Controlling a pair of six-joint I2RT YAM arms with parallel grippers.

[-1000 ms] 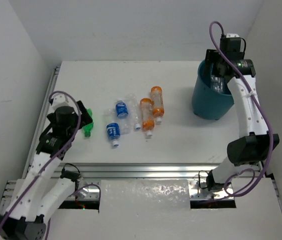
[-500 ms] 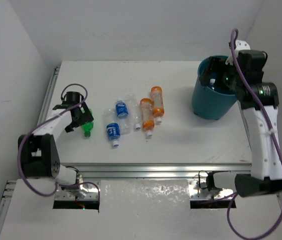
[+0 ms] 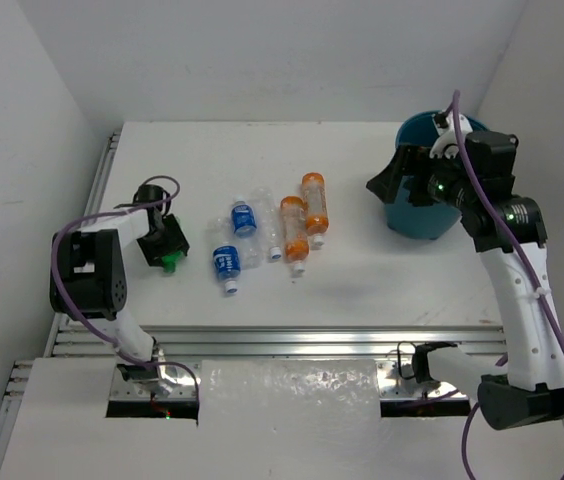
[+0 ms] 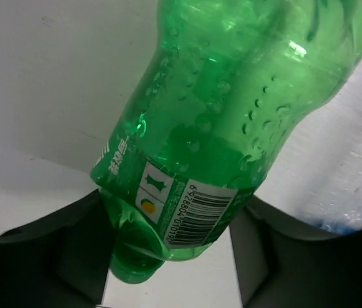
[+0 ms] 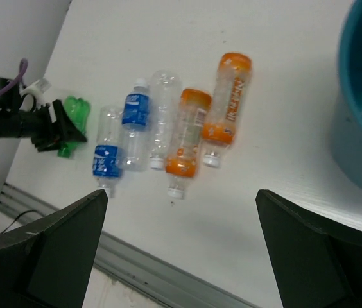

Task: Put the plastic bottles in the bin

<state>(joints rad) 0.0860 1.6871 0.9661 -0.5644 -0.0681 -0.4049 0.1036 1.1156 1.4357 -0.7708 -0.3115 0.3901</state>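
Observation:
At the table's left, a green bottle (image 3: 170, 263) lies with my left gripper (image 3: 164, 248) closing on it. In the left wrist view the green bottle (image 4: 219, 115) fills the frame, both fingers (image 4: 46, 256) pressed to its labelled lower part, left gripper (image 4: 168, 256). Mid-table lie two blue-labelled bottles (image 3: 244, 217) (image 3: 226, 261), a clear one (image 3: 264, 222) and two orange ones (image 3: 293, 231) (image 3: 314, 204). The teal bin (image 3: 424, 208) stands at the right. My right gripper (image 3: 390, 184) hangs open and empty, in the air just left of the bin; right gripper (image 5: 181, 196).
The right wrist view looks down on the bottle row (image 5: 190, 131), the green bottle (image 5: 72, 119) and the bin's rim (image 5: 354, 96). A metal rail (image 3: 282, 338) runs along the table's near edge. White walls close in on both sides.
My left gripper has come down around the green bottle and is closing on it. My right arm has swung from over the bin to its left side, still open.

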